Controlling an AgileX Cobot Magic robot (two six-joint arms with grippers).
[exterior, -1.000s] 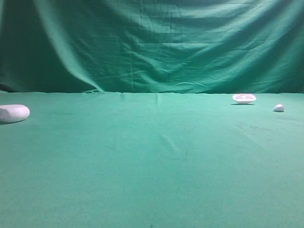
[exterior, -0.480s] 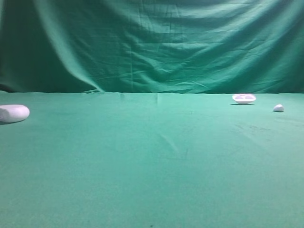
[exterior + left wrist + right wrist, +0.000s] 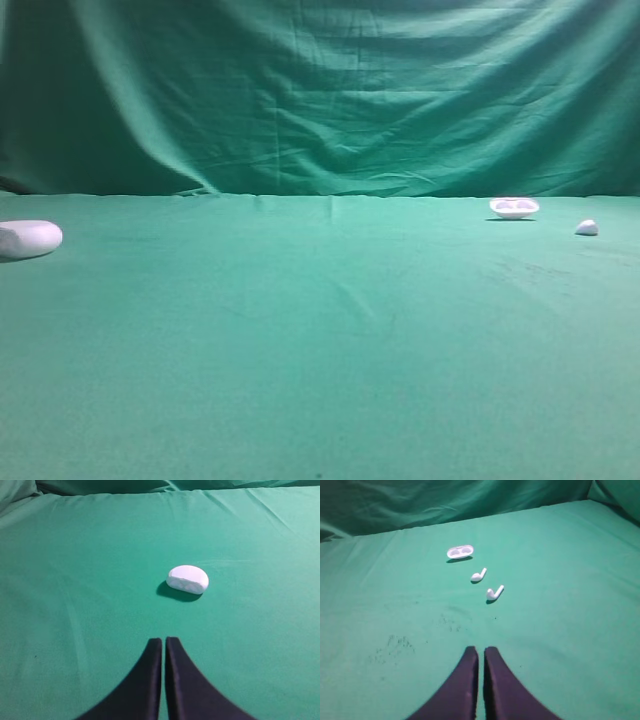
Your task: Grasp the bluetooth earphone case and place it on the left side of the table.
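Earphone case ahead of the left end effector

The bluetooth earphone case (image 3: 187,579) lies on the green tabletop (image 3: 75,605), apart from the left end effector (image 3: 163,641) (fingers pressed together), slightly right of it.

Exterior view: case (image 3: 30,238) cut by left edge, its far end out of frame. Tray (image 3: 514,207) small there, its hollows just faintly visible. Lump (image 3: 587,227) too small to tell its shape; could be an earbud, can't confirm. Neither arm shows in that view. Left wrist view: left claw (image 3: 163,645) cut off by bottom edge, only fingertips visible. Right wrist view: right claw (image 3: 481,653) likewise cut at bottom. Counter (image 3: 320,380) runs past the left, right and bottom frame edges.
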